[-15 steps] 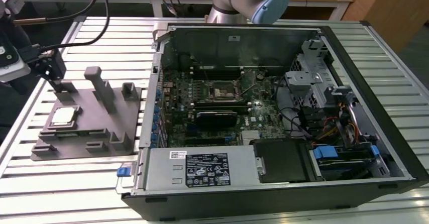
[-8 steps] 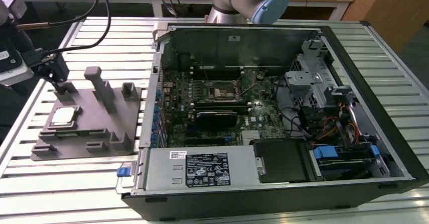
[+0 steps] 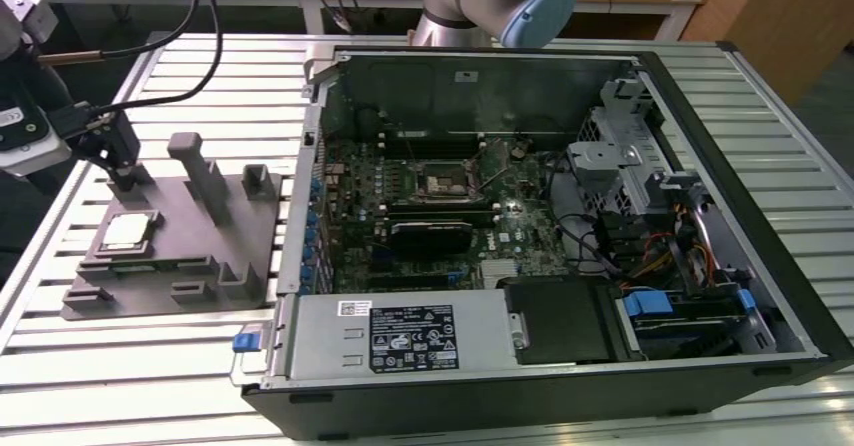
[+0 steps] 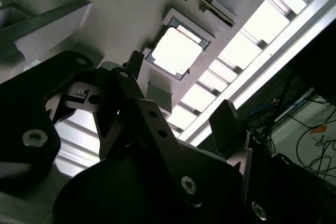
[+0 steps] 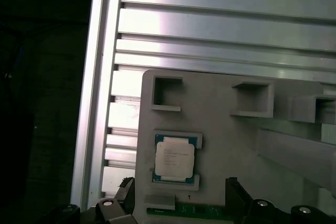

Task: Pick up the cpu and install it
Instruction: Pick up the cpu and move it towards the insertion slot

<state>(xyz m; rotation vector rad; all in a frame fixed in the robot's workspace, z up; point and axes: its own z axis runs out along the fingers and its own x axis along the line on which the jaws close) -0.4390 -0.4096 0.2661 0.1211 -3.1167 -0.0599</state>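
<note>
The cpu (image 3: 127, 231), a small square chip with a shiny metal top, lies flat in a recess of the grey fixture block (image 3: 200, 256) at the exterior view's left. It is bright in the second wrist view (image 4: 176, 51), and the first wrist view shows its pale lid and thin rim (image 5: 175, 158). My gripper (image 3: 127, 174) hangs just above the fixture, a little beyond the cpu, not touching it. Its two dark fingers (image 5: 126, 188) stand apart in both wrist views, open with nothing between them (image 4: 178, 87). The black-framed socket (image 3: 443, 179) sits on the motherboard inside the case.
An open computer case (image 3: 747, 166) takes up the middle and the exterior view's right of the slatted metal table (image 3: 160, 386). Upright posts (image 3: 200, 171) rise from the fixture beside the gripper. Cables (image 3: 187, 26) trail from the wrist. The arm's base (image 3: 481, 6) stands behind the case.
</note>
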